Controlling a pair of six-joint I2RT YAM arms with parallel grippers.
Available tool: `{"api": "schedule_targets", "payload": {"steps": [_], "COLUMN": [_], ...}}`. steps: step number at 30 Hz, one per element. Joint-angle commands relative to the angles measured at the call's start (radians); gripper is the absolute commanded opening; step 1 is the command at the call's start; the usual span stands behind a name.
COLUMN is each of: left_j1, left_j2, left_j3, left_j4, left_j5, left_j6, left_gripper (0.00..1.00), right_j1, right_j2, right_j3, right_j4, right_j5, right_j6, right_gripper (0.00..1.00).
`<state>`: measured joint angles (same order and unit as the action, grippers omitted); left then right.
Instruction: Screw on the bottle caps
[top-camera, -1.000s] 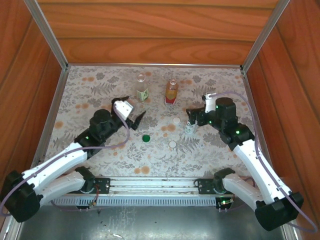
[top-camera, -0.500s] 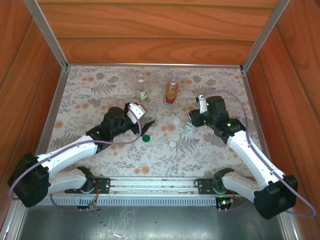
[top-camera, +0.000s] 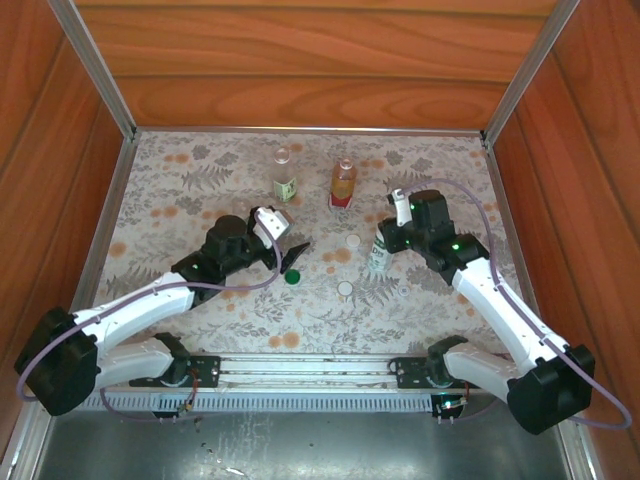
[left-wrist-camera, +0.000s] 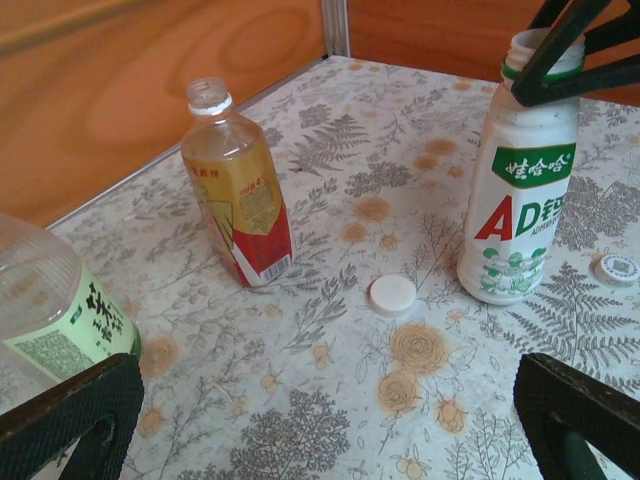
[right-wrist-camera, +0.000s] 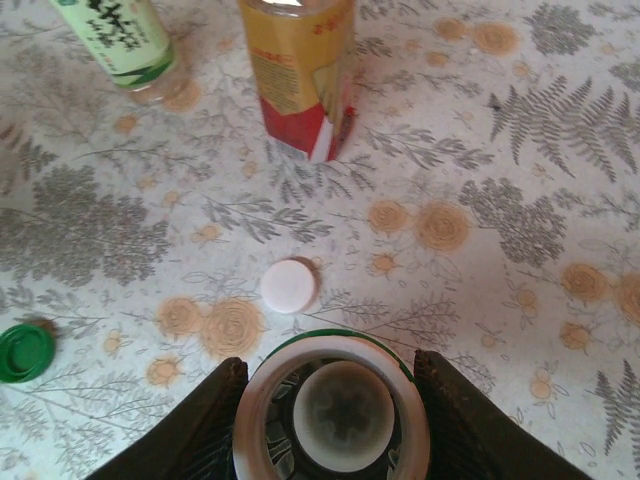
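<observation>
The right fingers (right-wrist-camera: 200, 425) clasp the open neck of the white bottle (left-wrist-camera: 515, 210), which stands upright on the worktop (top-camera: 170, 190), while the left fingers (left-wrist-camera: 70, 410) hang spread wide near the green cap (top-camera: 292, 277).

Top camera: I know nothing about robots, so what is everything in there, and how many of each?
floral tabletop: one, grey and orange pattern, boxed in by wooden walls
white bottle: one, white with green-red label, right of centre
amber bottle: one, amber liquid, red label, far centre
clear bottle: one, green label, left of the amber bottle
white caps: two, white, loose mid-table, one nearer than the other
green cap: one, dark green, left of centre
small pale round item: one, whitish, near the white bottle, too small to identify
left pincer: one, black, open, beside the green cap
right pincer: one, black, closed around the white bottle's neck
</observation>
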<state>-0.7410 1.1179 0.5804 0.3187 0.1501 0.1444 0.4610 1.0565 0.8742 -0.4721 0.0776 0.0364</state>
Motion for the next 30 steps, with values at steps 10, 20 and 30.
{"api": "schedule_targets", "payload": {"steps": [10,20,30], "left_j1": [-0.007,-0.008,-0.007], "left_j2": [-0.142,-0.167,-0.248], "left_j3": [-0.116,-0.134,-0.167], "left_j4": [0.002,-0.051,-0.123], "left_j5": [-0.099,-0.126,-0.161], "left_j6": [-0.086,-0.108,-0.118], "left_gripper": [1.0,1.0,1.0], "right_j1": [0.181,0.208,0.27], "right_j2": [0.157,0.41,0.538], "right_j3": [0.099,0.271,0.381], "right_j4": [0.184,0.283,0.253], "right_j5": [-0.059,-0.103,-0.142], "right_j6": [-0.009,-0.049,-0.087], "right_gripper": [0.37,0.38,0.38]}}
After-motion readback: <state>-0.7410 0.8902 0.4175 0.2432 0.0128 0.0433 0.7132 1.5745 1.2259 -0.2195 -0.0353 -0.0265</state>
